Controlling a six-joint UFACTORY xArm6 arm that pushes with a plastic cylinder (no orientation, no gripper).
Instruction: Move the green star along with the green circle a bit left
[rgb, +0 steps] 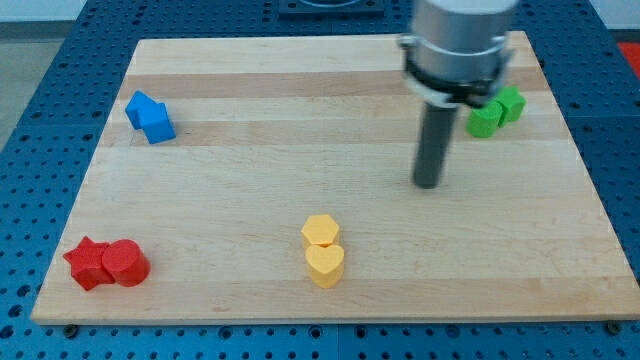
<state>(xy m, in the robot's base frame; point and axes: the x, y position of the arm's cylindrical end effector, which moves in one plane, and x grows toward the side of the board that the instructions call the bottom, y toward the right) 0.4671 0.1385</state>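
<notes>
Green star (484, 120) and green circle (510, 104) touch near the board's (300, 80) top-right corner. My tip (427, 183), holding nothing, stands apart at their lower left. Light, rigid blocks likely slide easily; push their right faces.

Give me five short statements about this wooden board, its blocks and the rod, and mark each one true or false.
1. My tip touches the two green blocks. False: it stands apart, below and to their left in the view.
2. The two yellow blocks touch each other near the bottom edge of the wooden board. True.
3. The blue block sits at the view's right. False: it sits at the upper left.
4. The two red blocks lie at the view's bottom left corner. True.
5. The green blocks lie at the view's upper right. True.
</notes>
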